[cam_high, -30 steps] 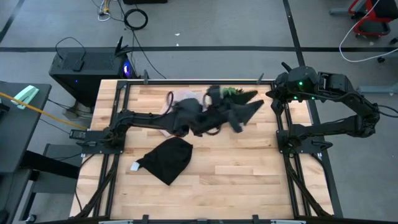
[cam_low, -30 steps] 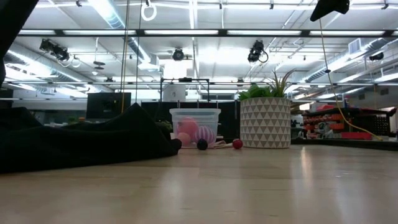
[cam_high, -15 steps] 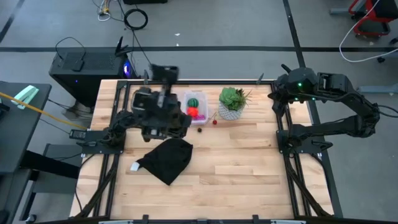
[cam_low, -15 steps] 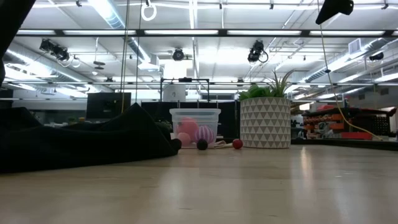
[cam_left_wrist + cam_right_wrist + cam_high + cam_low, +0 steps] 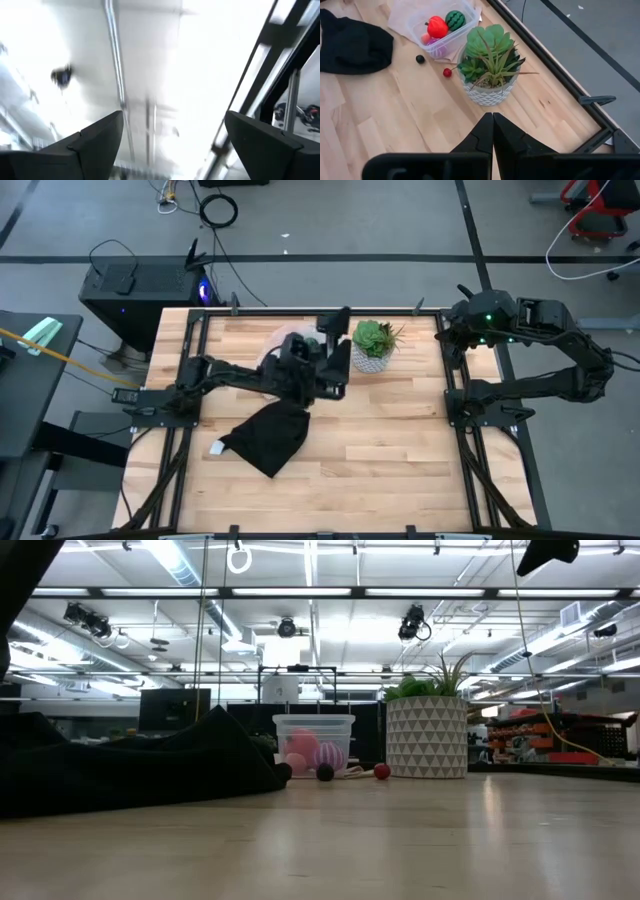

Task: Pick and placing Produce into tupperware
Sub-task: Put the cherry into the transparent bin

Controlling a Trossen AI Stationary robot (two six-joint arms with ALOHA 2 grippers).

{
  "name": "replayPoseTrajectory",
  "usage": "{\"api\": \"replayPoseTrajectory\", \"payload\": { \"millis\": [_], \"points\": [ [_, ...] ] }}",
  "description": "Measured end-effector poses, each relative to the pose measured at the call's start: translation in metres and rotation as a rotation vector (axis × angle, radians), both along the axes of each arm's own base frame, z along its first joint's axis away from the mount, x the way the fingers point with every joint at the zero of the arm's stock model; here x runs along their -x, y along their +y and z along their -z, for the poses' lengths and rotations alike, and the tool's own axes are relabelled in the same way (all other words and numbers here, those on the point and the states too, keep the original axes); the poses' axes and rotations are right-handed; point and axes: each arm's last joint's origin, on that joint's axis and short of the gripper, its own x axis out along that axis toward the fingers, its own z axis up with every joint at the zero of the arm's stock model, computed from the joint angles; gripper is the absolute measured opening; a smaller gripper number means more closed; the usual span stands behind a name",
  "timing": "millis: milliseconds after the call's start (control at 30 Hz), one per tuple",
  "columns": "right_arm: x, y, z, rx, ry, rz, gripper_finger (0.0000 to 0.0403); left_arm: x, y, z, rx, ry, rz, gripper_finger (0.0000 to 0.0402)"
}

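Observation:
The tupperware [image 5: 440,27] [image 5: 313,745] is a clear tub on a pale pinkish sheet at the table's far side. It holds a red-orange piece [image 5: 437,26], a green striped ball [image 5: 454,20] and pink bits. A small dark ball [image 5: 420,59] [image 5: 324,772] and a small red ball [image 5: 447,72] [image 5: 381,771] lie on the wood in front of it. My left gripper [image 5: 172,145] [image 5: 335,330] hangs above the tub, open and empty, pointing up at the ceiling; the arm hides the tub in the high view. My right gripper [image 5: 492,130] [image 5: 447,330] waits shut by the far right corner.
A green succulent in a white patterned pot [image 5: 490,65] [image 5: 372,345] [image 5: 427,737] stands just right of the tub. A black cloth [image 5: 268,435] [image 5: 355,47] [image 5: 130,765] lies heaped at the table's left middle. Bare wood [image 5: 390,440] stretches across the near and right parts.
My left arm has swung fast: a second ago it was stretched, blurred, over the far middle of the table, then it drew back toward the left, and now it reaches again over the tub. The tub, the balls and the pot have stayed in place.

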Motion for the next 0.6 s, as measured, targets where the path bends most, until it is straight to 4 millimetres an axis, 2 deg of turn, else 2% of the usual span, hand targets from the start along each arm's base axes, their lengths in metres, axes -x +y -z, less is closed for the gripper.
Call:
{"api": "replayPoseTrajectory", "payload": {
  "millis": [167,267,433,600],
  "points": [
    [0.002,0.001,0.0,-0.025,-0.006,0.013,0.0016,0.01,0.022,0.032,0.029,0.123,0.056,0.0337],
    [0.003,0.001,0.0,-0.029,-0.01,0.018,0.0016,0.027,0.027,0.043,0.057,0.196,0.01,0.0322],
    [0.002,0.001,0.0,-0.035,-0.013,0.025,0.0016,0.075,0.032,0.056,0.128,0.317,-0.123,0.0306],
    [0.001,0.001,0.0,-0.041,-0.026,0.038,0.0016,0.13,0.028,0.082,0.291,0.468,-0.265,0.0305]
  ]
}}
